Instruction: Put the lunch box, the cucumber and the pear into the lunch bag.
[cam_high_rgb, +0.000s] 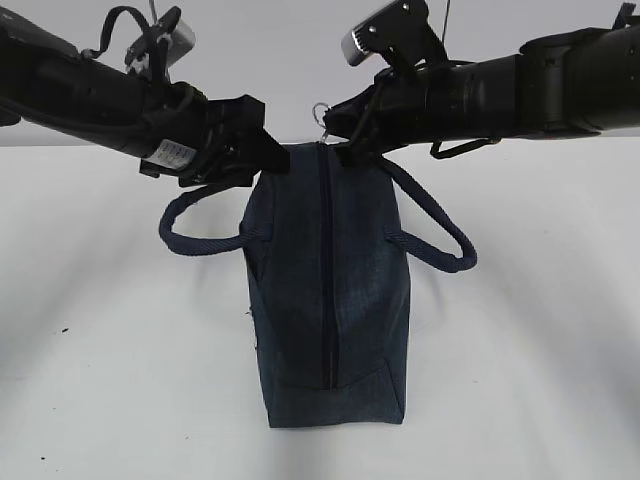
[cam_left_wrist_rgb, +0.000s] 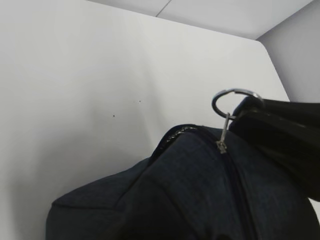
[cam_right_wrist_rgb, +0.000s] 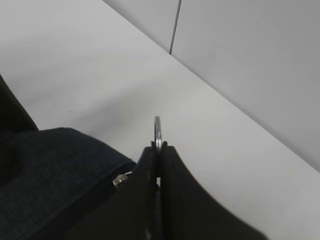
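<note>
The dark navy lunch bag (cam_high_rgb: 300, 300) stands upright on the white table, its zipper (cam_high_rgb: 327, 280) shut along the top. My right gripper (cam_high_rgb: 338, 138) is shut on the silver ring pull (cam_high_rgb: 319, 113) at the bag's far end; the right wrist view shows the ring (cam_right_wrist_rgb: 157, 129) pinched between the closed fingers (cam_right_wrist_rgb: 172, 190). My left gripper (cam_high_rgb: 280, 160) meets the bag's top far left corner and is still closing on the fabric. Its own view shows the table, the wall, bag fabric (cam_left_wrist_rgb: 175, 200), the ring (cam_left_wrist_rgb: 235, 95) and the right gripper's finger (cam_left_wrist_rgb: 280, 135). The lunch box, cucumber and pear are out of view.
The bag's two padded loop handles hang out to the left (cam_high_rgb: 195, 240) and to the right (cam_high_rgb: 440, 240). The white table (cam_high_rgb: 100, 380) spreads around the bag, and a pale wall (cam_right_wrist_rgb: 250, 60) stands behind it.
</note>
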